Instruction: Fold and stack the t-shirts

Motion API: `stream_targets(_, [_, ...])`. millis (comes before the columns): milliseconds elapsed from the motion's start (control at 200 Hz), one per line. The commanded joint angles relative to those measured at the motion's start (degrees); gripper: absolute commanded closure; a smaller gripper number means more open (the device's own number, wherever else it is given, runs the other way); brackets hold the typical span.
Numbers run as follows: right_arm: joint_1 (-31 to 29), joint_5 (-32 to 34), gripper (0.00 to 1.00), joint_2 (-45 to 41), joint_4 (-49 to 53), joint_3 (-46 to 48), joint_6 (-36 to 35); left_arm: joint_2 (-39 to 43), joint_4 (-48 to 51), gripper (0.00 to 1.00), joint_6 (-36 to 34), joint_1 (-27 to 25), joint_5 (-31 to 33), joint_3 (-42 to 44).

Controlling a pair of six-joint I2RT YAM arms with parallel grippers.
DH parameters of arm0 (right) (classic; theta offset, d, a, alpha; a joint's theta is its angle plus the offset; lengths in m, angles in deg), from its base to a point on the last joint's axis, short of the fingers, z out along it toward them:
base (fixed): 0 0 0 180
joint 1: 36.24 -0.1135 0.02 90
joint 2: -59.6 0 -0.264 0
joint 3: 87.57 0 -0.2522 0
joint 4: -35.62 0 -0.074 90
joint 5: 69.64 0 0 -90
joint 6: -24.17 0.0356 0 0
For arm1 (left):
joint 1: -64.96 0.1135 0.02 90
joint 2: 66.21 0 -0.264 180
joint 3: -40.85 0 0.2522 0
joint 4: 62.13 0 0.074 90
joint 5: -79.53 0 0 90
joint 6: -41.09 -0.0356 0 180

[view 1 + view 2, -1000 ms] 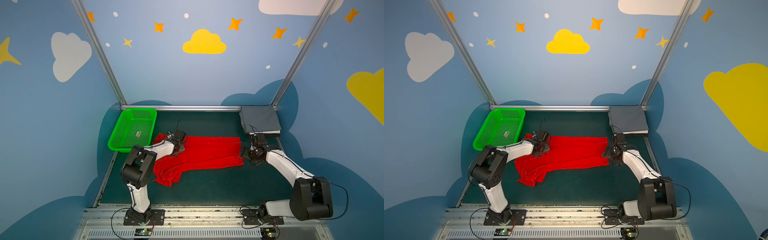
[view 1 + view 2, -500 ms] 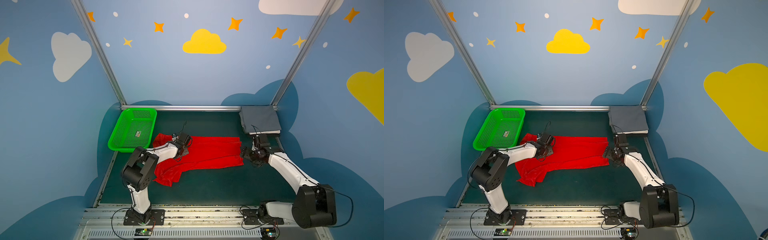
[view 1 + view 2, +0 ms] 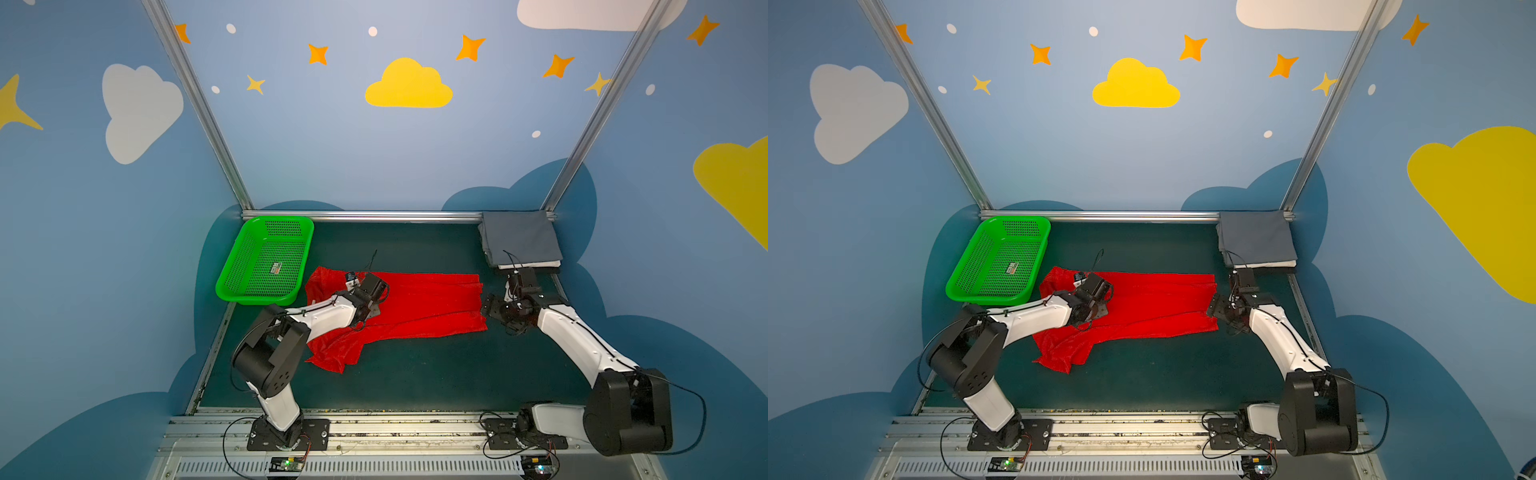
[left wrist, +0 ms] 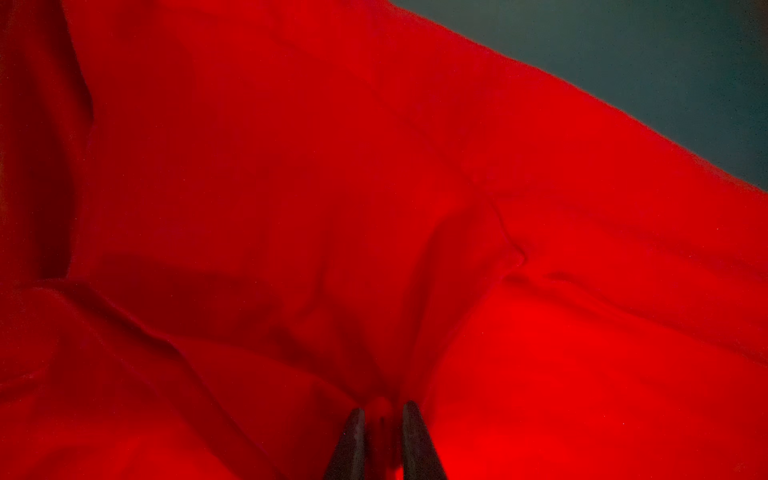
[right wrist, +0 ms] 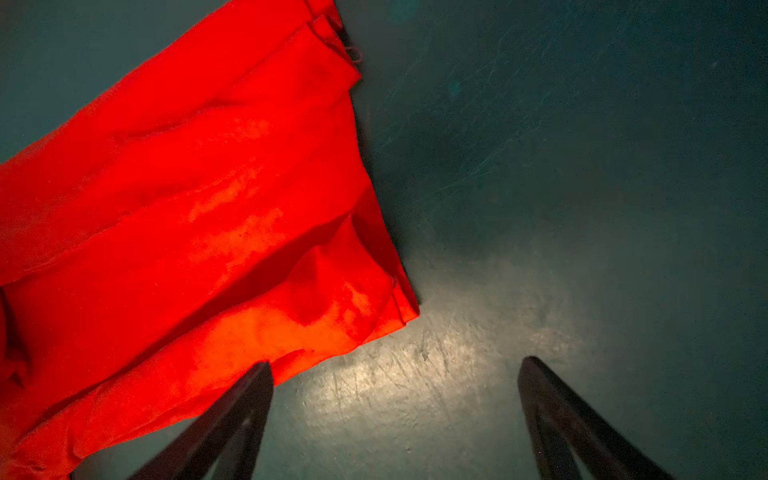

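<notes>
A bright red t-shirt (image 3: 424,303) (image 3: 1158,303) lies spread and rumpled across the middle of the dark green table. My left gripper (image 3: 374,309) (image 3: 1100,311) presses down on the shirt's left part. In the left wrist view its jaws (image 4: 383,409) stand close together, pinching a ridge of red cloth (image 4: 291,208). My right gripper (image 3: 488,307) (image 3: 1214,309) hangs open just past the shirt's right hem. In the right wrist view this gripper (image 5: 397,362) has bare table between its fingers, and the hem corner (image 5: 374,307) lies beside one finger. Folded shirts are stacked at the back right, grey (image 3: 519,239) over white (image 3: 528,264).
A green perforated basket (image 3: 282,219) (image 3: 1017,219) stands at the back left, close to the shirt's collar end. A metal rail (image 3: 365,215) runs along the back edge. Both arm bases sit on the front rail.
The left jaws have closed onto a fold of the red shirt, and that arm has shifted slightly right and nearer. The right gripper has drifted a little and stayed open.
</notes>
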Motion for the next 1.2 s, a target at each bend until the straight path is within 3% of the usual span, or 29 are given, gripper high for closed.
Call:
stream_targets(0, [0.43, -0.71, 0.1, 0.51, 0.36, 0.96, -0.51, 0.45, 0.72, 0.83, 1.89, -0.52, 1.15, 1.53])
stream_targets(395, [0.84, -1.59, 0.1, 0.42, 0.15, 1.43, -0.7, 0.19, 2.31, 0.84, 2.51, -5.19, 2.42, 0.27])
stream_targets(661, [1.0, -1.8, 0.1, 0.34, -0.41, 1.79, -0.76, 2.74, 4.79, 0.77, 3.89, -8.62, 4.9, 0.95])
stream_targets(706, [0.98, -2.24, 0.1, 0.66, -0.58, 1.75, -0.71, 3.77, 5.29, 0.72, 4.32, -8.82, 5.79, 1.22])
stream_targets(811, [0.96, -3.64, 0.1, 1.23, -0.94, 1.86, -0.39, 8.29, 6.09, 0.43, 4.6, -9.06, 7.99, 2.4])
stream_targets(941, [1.01, -4.53, 0.1, 0.76, -1.55, 2.35, -0.05, 16.43, 10.65, 0.22, 3.71, -8.87, 15.19, 3.14])
stream_targets(1091, [0.93, -5.71, 0.1, 0.34, -2.18, 3.02, 0.27, 23.12, 9.3, 0.08, 0.64, -3.93, 18.42, 6.59])
stream_targets(1196, [0.93, -5.81, 0.1, 0.2, -2.2, 3.49, 0.45, 22.96, 6.14, 0.04, -1.62, 2.36, 14.97, 8.17])
